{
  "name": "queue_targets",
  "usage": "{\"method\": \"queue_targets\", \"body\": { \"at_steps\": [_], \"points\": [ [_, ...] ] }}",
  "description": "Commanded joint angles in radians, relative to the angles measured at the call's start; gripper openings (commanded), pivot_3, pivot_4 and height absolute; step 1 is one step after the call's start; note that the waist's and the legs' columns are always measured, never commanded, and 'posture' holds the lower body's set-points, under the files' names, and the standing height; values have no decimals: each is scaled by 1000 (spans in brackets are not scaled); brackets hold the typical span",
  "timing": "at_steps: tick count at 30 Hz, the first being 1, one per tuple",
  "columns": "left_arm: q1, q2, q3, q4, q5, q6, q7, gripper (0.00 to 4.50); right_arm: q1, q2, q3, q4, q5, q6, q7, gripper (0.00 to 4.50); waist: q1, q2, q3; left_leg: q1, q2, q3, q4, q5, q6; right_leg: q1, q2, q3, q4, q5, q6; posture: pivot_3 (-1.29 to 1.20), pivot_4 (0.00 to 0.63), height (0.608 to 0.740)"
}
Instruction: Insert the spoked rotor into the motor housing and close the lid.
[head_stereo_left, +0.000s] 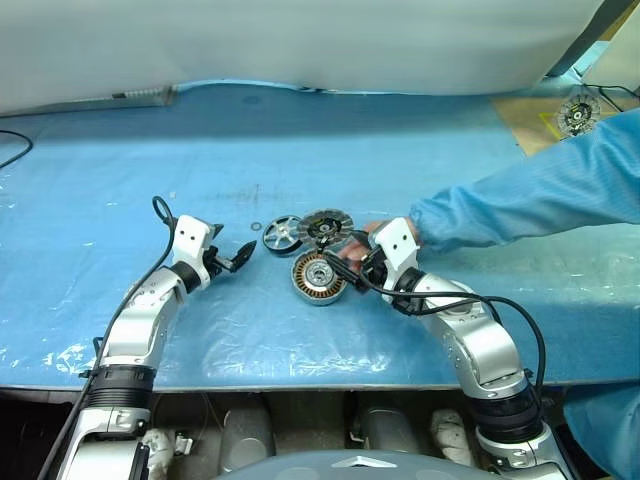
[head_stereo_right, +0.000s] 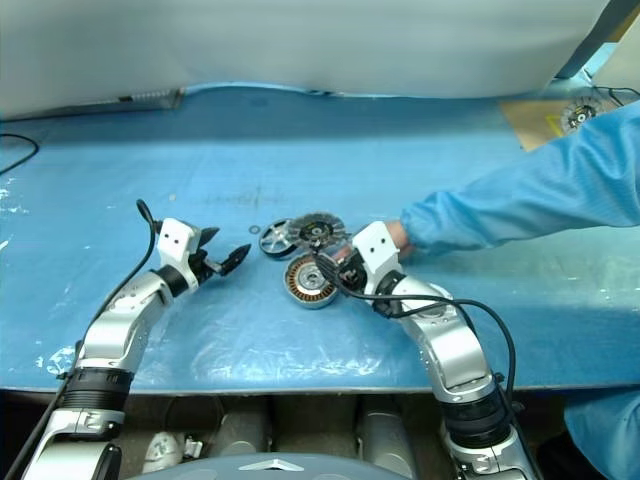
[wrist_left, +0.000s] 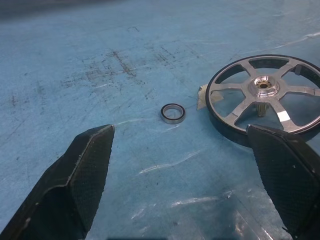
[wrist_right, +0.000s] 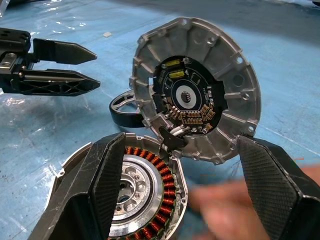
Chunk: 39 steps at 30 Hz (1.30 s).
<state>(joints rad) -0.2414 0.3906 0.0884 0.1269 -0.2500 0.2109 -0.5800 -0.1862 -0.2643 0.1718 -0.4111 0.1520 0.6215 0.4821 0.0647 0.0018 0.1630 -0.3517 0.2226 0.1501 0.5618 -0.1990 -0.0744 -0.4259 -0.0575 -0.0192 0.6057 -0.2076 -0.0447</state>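
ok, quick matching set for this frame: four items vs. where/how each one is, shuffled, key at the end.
Items:
1. spoked rotor
2. motor housing
3. lid
4. small ring

States:
A. tilted up on edge, dark electronics side showing
B. flat on the blue table, copper windings facing up
C. lying alone on the table, just beside the rotor
D. flat on the table, ahead of the open left gripper

Pairs: 1-D, 2-B, 3-A, 4-C
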Motion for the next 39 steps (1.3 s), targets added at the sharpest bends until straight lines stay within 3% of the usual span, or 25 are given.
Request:
{"method": "queue_targets", "body": {
  "at_steps": [1,12,17,24,32,39],
  "points": [
    [-2,8,13,-35,-10,2,-1,4500,-11,-10,1,-23,10,-18,3,3715,0,0,0,0,0,0,0,0,0,0,0,0,0,0,0,0,150,740],
    [2,-2,6,-42,-9,4,-2,4500,-48,-118,8,-82,55,85,88,3715,1,0,0,0,0,0,0,0,0,0,0,0,0,0,0,0,150,740],
    [-14,3,4,-2,-3,-8,-12,4500,-54,-117,-15,-74,85,62,92,3715,2,0,0,0,0,0,0,0,0,0,0,0,0,0,0,0,150,740],
    [-163,44,13,251,9,-69,-80,4500,39,-86,-28,-31,63,-166,73,3715,5,-1,0,-1,0,0,0,0,0,0,0,0,0,0,0,0,150,740],
    [-397,26,-29,652,84,-256,-166,4500,100,-72,-52,28,47,-258,36,3715,6,-2,1,-1,-1,-1,0,0,0,0,0,0,0,0,0,0,150,740],
    [-492,-10,-67,849,141,-351,-223,4500,143,-71,-68,21,48,-270,8,3715,5,-2,1,-2,-1,-1,0,0,0,0,0,0,-1,0,0,0,150,740]
  ]
}}
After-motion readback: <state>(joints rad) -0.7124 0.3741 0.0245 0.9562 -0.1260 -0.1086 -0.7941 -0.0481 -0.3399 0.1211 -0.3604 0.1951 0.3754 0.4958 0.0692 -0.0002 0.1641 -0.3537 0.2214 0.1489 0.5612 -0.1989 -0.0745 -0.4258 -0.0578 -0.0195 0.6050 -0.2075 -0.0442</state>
